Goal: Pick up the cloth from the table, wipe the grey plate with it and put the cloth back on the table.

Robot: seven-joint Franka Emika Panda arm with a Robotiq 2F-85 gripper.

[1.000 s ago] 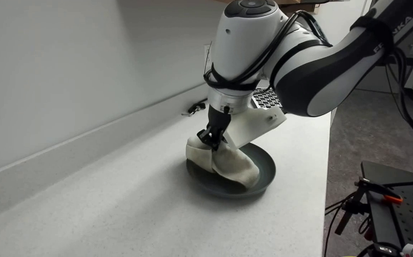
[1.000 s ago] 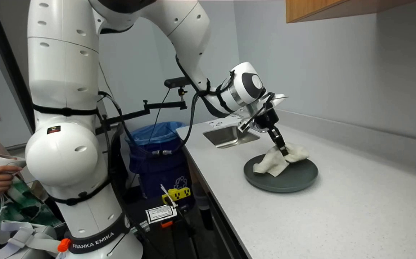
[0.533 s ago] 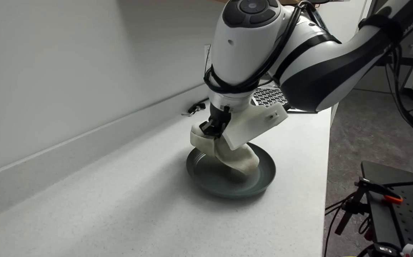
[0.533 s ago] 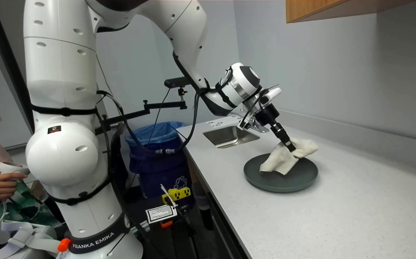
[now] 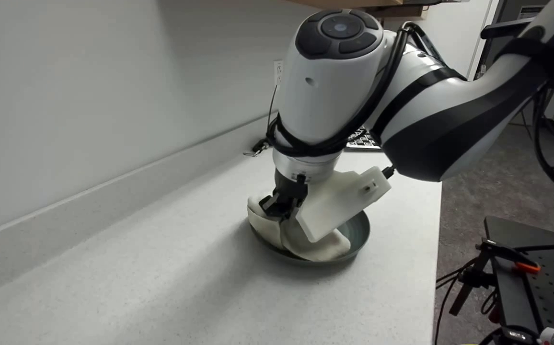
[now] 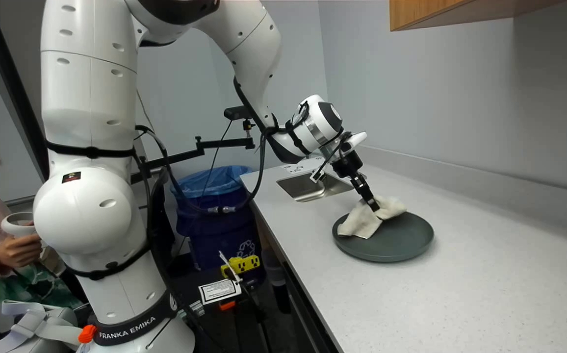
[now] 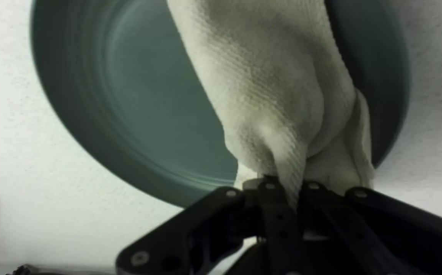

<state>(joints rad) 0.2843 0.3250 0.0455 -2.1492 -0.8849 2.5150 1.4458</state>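
With my gripper (image 6: 374, 206) I am clamping the cream cloth (image 6: 358, 224), which in an exterior view is draping over the far left of the grey plate (image 6: 406, 240).

in an exterior view the camera looks obliquely down along the desk (image 5: 138, 287), the wall (image 5: 80, 96) at left, the arm (image 5: 430, 103) at right. in an exterior view facing roughly the opposite way, toward the sink (image 6: 303, 191), the wall lies at right. both exterior views share the plate (image 6: 403, 242) and cloth (image 6: 362, 223), seen from middling distance. the wrist view looks down on them from close above, jaws at its bottom edge.
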